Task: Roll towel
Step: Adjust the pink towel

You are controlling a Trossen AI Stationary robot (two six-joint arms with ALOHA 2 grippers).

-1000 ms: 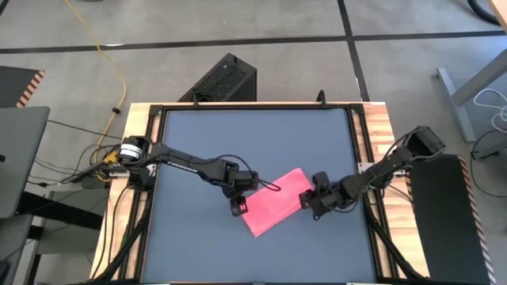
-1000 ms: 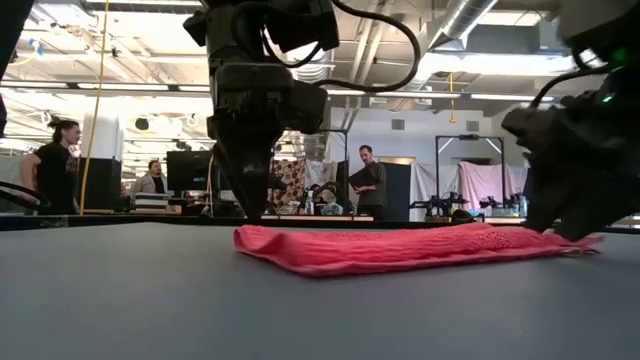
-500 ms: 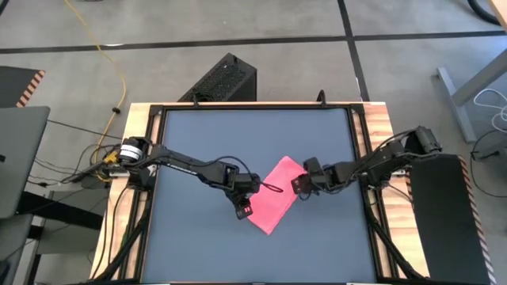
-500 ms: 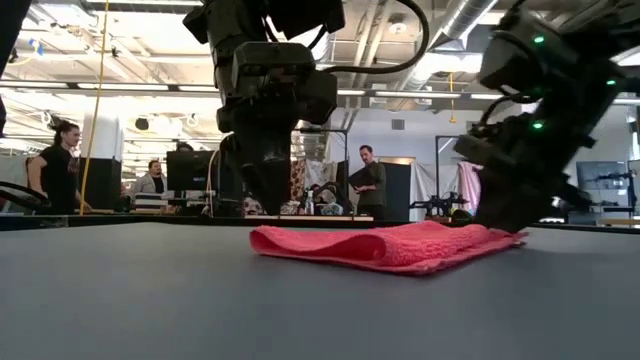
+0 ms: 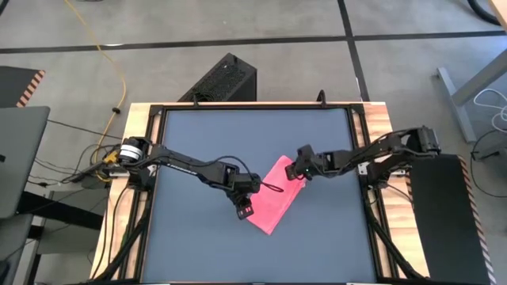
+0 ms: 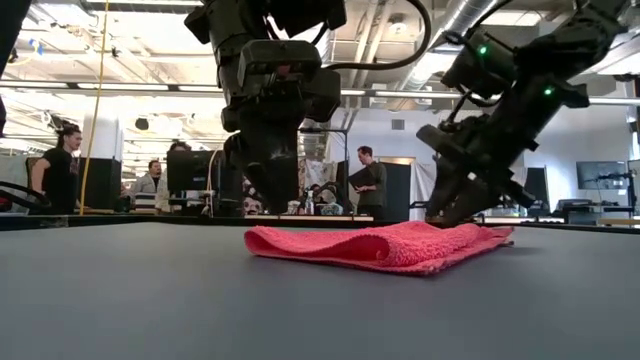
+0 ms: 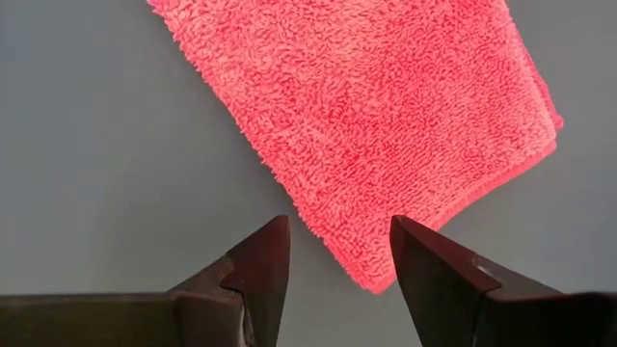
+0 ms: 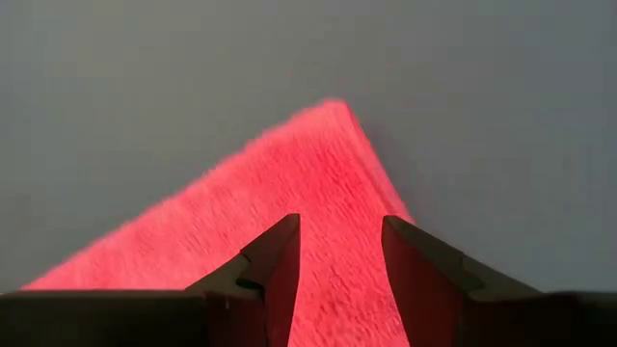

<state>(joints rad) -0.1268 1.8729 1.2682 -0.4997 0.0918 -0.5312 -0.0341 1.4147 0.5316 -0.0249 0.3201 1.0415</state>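
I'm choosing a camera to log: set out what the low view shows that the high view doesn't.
Only the low view: people standing in the room behind the table, and the folded bright pink terry towel's layered front edge. Only the high view: the whole dark grey tabletop, with the towel lying as a slanted strip. Both: the left pincer and right pincer, open, at opposite ends of the towel.
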